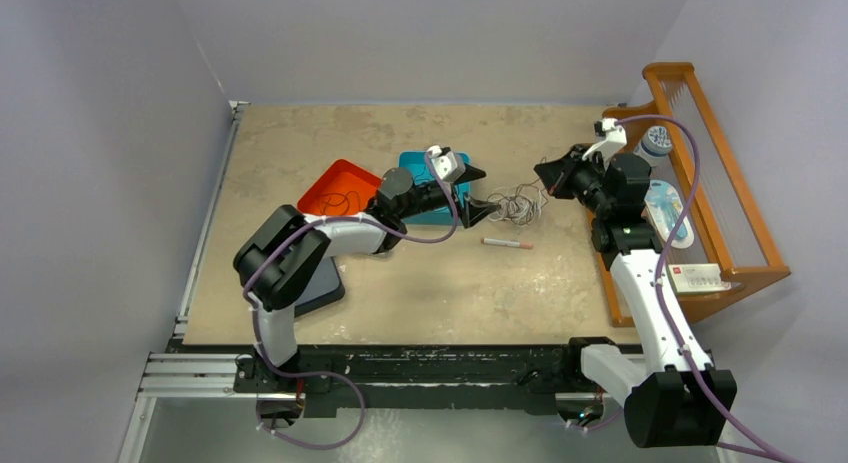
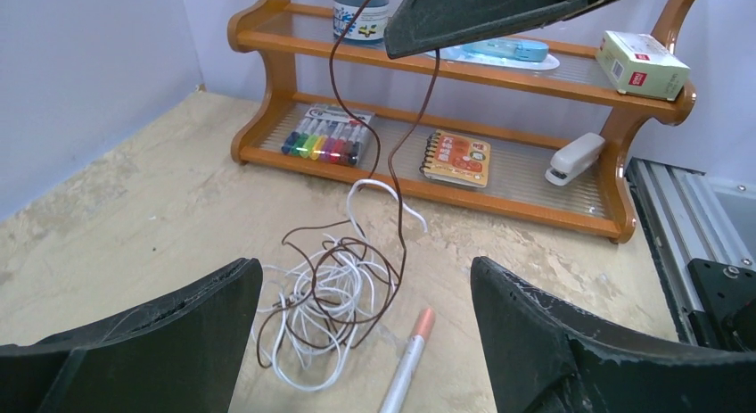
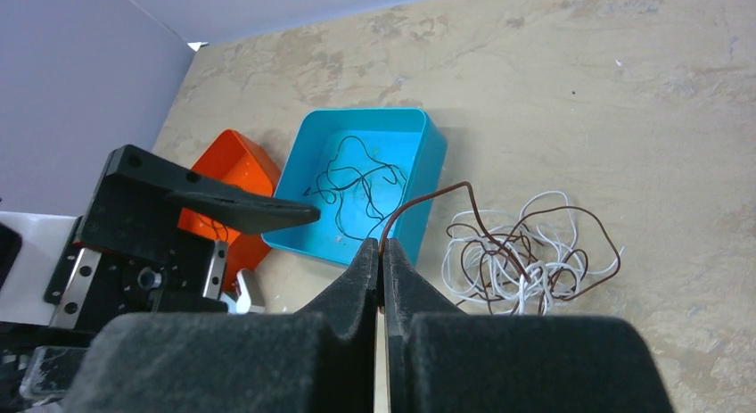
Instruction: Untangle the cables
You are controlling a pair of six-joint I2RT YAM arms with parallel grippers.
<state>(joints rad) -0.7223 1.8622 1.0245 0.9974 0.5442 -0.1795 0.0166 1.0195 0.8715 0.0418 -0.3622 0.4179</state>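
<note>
A white-and-orange pen (image 2: 406,364) lies on the counter (image 1: 400,293), just beside a loose tangle of cables (image 2: 325,306), whitish and brown. The left gripper (image 2: 365,263) is held level, well above the counter, at the tangle's left side, its jaws spread wide and gripping nothing. One brown cable (image 3: 446,192) rises out of the tangle to the right gripper (image 3: 382,248), whose jaws are pressed together on it, holding that strand up off the counter at the tangle's right. Farther back on the left, a blue bin (image 3: 357,119) holds a thin black cable (image 3: 357,177). The orange bin (image 1: 335,178) beside it seems to hold another dark loop, though it is too small to be sure. A wooden shelf (image 1: 740,183) stands along the counter's right edge.
</note>
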